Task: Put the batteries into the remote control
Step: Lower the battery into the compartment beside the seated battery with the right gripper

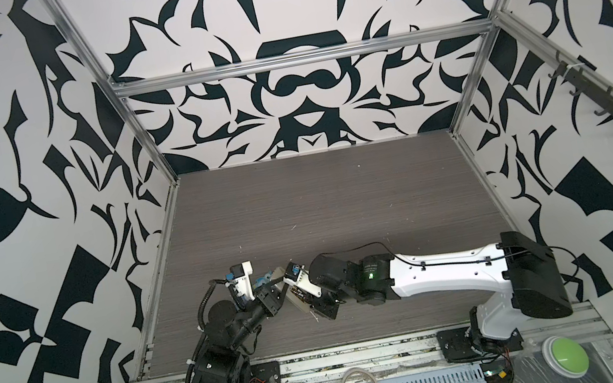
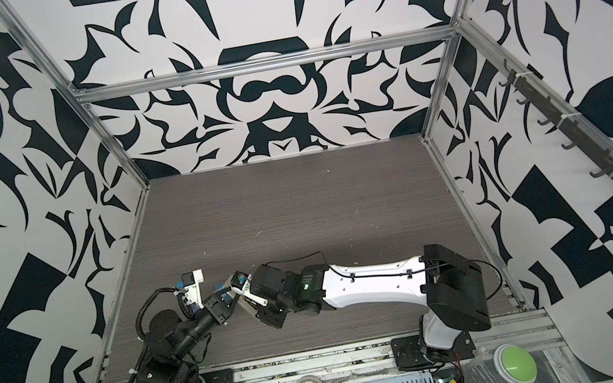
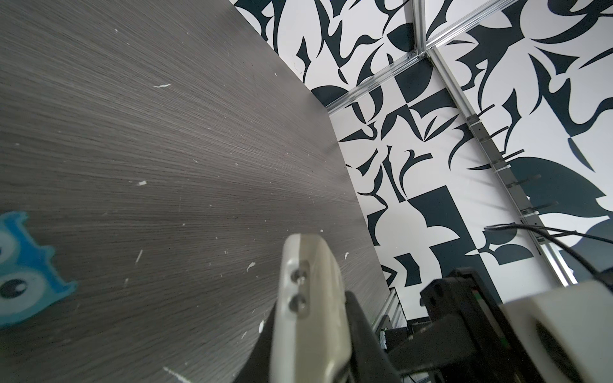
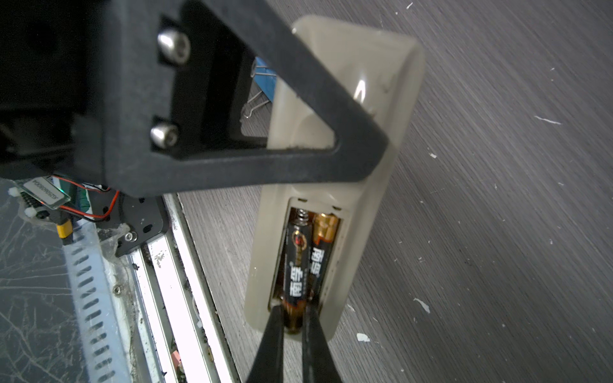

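One battery, dark with a coppery end, is pinched at its near end between the two black fingertips of the right gripper, whose jaws are pressed almost together around it. This battery lies in the open compartment in the back of the remote control. A coil spring is seen just past its far end, and its near end sticks out over the compartment's edge. The other battery is seated beside it in the same compartment, touching it, with its gold end at the spring side.

The remote control, slim and pale, is clamped across its upper half by the left gripper. One black triangular finger is seen crossing its back. In the left wrist view the handset is seen end-on, squeezed between the jaws. The handset is held tilted over the desk; whether its lower end touches the surface cannot be told.

In both top views the two grippers are seen meeting over the near left part of the grey wood-grain desk, with the right arm stretched across the middle. A blue binder clip is seen behind the remote control. A blue googly-eyed toy lies flat on the desk close by. Small white scraps are scattered over the desk.
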`<state>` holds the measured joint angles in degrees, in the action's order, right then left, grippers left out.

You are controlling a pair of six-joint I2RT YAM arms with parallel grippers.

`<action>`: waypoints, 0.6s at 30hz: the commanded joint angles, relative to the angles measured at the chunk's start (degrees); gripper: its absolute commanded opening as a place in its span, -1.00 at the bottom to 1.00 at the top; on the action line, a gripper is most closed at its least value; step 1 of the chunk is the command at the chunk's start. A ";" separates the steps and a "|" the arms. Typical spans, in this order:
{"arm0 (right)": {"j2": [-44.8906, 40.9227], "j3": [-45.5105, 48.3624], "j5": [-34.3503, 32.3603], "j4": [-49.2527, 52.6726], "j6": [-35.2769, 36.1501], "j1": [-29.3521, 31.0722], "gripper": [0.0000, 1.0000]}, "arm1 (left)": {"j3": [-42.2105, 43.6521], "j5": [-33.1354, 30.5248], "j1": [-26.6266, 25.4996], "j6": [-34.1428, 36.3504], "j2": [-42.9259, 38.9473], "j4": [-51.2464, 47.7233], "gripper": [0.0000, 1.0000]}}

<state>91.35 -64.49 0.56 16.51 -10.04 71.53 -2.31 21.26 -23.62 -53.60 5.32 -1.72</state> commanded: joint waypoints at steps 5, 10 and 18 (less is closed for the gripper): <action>0.32 -2.22 -0.03 -1.05 -0.33 0.96 -0.85 | 1.43 1.80 -0.17 -1.02 -0.84 0.46 -1.00; 0.43 -2.22 -0.62 -0.87 -0.59 0.98 -0.84 | 1.73 1.76 -0.15 -1.88 -0.81 1.10 -1.00; 1.28 -3.10 -1.10 -0.25 -1.01 0.98 -0.82 | 2.31 0.60 -0.12 -3.80 -1.89 2.68 -1.00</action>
<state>91.72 -65.34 -0.89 16.88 -10.61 71.79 -1.41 20.45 -23.62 -55.00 4.82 0.38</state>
